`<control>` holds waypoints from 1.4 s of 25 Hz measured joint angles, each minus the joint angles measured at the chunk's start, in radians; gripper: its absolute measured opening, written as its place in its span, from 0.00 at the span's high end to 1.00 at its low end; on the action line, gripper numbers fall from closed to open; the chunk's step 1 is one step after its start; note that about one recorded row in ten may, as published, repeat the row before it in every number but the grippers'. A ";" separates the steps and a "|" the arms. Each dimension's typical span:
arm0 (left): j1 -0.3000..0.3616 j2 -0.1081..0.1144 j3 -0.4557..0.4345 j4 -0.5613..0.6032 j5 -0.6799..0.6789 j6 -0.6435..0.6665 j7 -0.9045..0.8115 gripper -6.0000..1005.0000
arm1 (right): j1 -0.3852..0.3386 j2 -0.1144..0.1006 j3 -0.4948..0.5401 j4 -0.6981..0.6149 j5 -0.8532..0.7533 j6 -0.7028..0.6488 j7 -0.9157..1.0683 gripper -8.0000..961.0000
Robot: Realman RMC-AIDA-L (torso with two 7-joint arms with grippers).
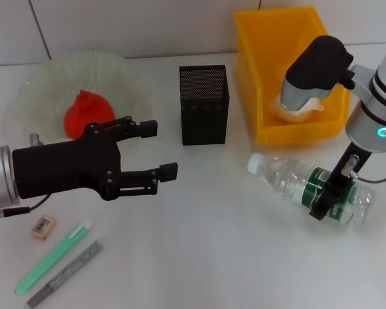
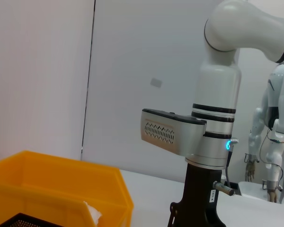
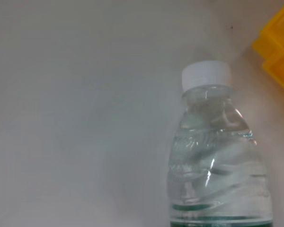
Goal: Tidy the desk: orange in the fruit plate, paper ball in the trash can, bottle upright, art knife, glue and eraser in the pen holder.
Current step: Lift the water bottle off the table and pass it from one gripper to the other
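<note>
The clear bottle (image 1: 289, 178) (image 3: 217, 161) lies on its side on the table, white cap (image 3: 206, 75) pointing left. My right gripper (image 1: 331, 190) sits down over its green label. The orange (image 1: 87, 114) rests in the pale green fruit plate (image 1: 125, 74). A paper ball (image 1: 299, 109) (image 2: 92, 213) lies in the yellow trash can (image 1: 270, 132) (image 2: 61, 189). My left gripper (image 1: 161, 149) hovers open and empty between the plate and the black mesh pen holder (image 1: 204, 106). The eraser (image 1: 43, 226), green glue stick (image 1: 51, 257) and grey art knife (image 1: 65, 273) lie at the front left.
The pen holder stands just left of the trash can, with the bottle's cap in front of the gap between them. A white wall runs behind the table. The right arm (image 2: 217, 142) rises beside the trash can in the left wrist view.
</note>
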 joint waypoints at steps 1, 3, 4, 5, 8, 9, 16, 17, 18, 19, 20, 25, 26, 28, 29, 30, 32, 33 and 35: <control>0.000 0.000 0.000 0.000 0.000 0.000 0.000 0.15 | -0.002 0.000 0.000 -0.007 0.000 -0.003 0.000 0.21; 0.000 0.000 -0.001 0.000 -0.001 0.000 0.000 0.15 | -0.004 0.000 0.001 -0.014 0.000 -0.005 0.001 0.21; 0.000 0.000 -0.001 0.000 -0.001 0.000 0.000 0.15 | -0.004 0.000 0.001 -0.015 0.001 -0.005 0.001 0.21; 0.000 0.000 -0.002 0.000 -0.002 -0.001 0.000 0.15 | -0.005 0.000 0.001 -0.015 0.001 -0.005 0.001 0.21; 0.000 0.000 -0.003 0.000 -0.003 -0.002 0.000 0.15 | -0.006 0.000 0.001 -0.016 0.001 -0.006 0.001 0.21; 0.000 0.000 -0.003 0.000 -0.003 -0.002 0.000 0.15 | -0.007 0.000 0.001 -0.019 0.001 -0.006 0.001 0.21; -0.002 0.000 -0.003 0.000 -0.003 -0.003 0.000 0.15 | -0.030 0.000 0.001 -0.093 0.002 -0.014 0.001 0.21; -0.002 0.000 -0.004 0.000 -0.003 -0.007 0.000 0.15 | -0.040 0.000 0.001 -0.120 0.003 -0.017 0.001 0.21; -0.002 0.000 -0.004 0.000 -0.003 -0.007 0.000 0.15 | -0.040 0.000 0.001 -0.120 0.003 -0.017 0.001 0.21; -0.002 0.000 -0.004 0.000 -0.004 -0.010 0.000 0.15 | -0.046 0.000 0.001 -0.132 0.005 -0.018 0.001 0.21; -0.002 0.000 -0.004 0.000 -0.004 -0.015 0.000 0.15 | -0.052 0.000 0.000 -0.143 0.010 -0.019 0.001 0.21; -0.006 0.000 -0.004 0.000 -0.004 -0.029 -0.001 0.15 | -0.077 0.000 -0.006 -0.202 0.055 -0.035 -0.005 0.21; -0.007 0.000 -0.004 0.000 -0.005 -0.030 -0.001 0.15 | -0.081 0.000 -0.007 -0.214 0.057 -0.039 -0.005 0.21; -0.007 0.000 -0.004 0.000 -0.005 -0.034 -0.003 0.15 | -0.089 0.000 -0.008 -0.238 0.061 -0.044 -0.007 0.21; -0.007 0.000 -0.004 0.000 -0.006 -0.037 -0.005 0.15 | -0.093 0.000 -0.009 -0.247 0.065 -0.046 -0.007 0.21; -0.007 0.000 -0.005 0.000 -0.006 -0.038 -0.006 0.15 | -0.097 0.001 -0.009 -0.256 0.071 -0.048 -0.007 0.21; -0.007 0.000 -0.005 0.000 -0.006 -0.039 -0.007 0.15 | -0.108 0.000 -0.011 -0.286 0.089 -0.056 -0.011 0.21; -0.007 0.000 -0.005 0.000 -0.006 -0.039 -0.007 0.15 | -0.108 0.000 -0.011 -0.286 0.089 -0.056 -0.011 0.21; -0.007 0.000 -0.012 0.000 -0.006 -0.040 -0.007 0.15 | -0.119 0.000 -0.017 -0.315 0.101 -0.061 -0.015 0.21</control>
